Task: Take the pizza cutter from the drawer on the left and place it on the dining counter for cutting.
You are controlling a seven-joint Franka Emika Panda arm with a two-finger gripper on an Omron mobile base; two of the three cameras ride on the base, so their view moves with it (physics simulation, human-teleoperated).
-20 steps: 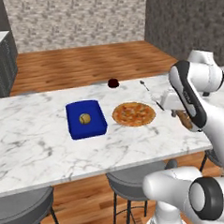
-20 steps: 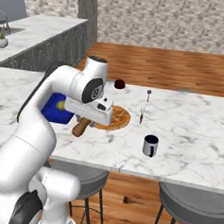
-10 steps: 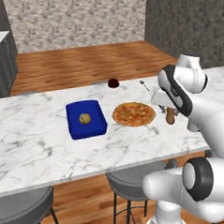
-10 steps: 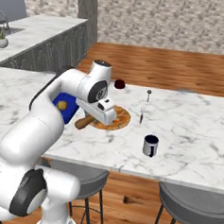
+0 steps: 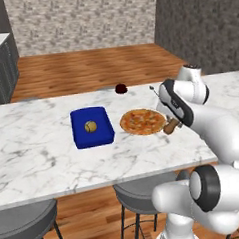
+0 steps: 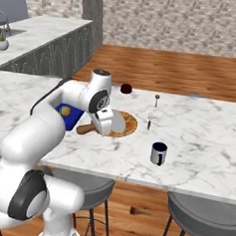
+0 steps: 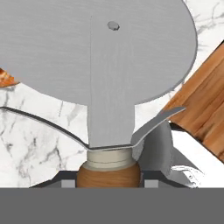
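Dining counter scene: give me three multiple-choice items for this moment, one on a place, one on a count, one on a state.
1. Where does the pizza lie relative to the blue tray in the left base view?
A. To its right
B. To its left
C. On top of it

2. How many mugs stand on the dining counter?
A. Three
B. None
C. One

3. What is the gripper doing?
A. Hanging open with nothing in it
B. Closed on the pizza cutter
C. Holding the mug

Answers:
1 A, the pizza sits beside the tray's right edge.
2 C, a single mug stands right of the pizza in the right base view.
3 B, the hand view shows the cutter's wooden handle between the fingertips, blade ahead.
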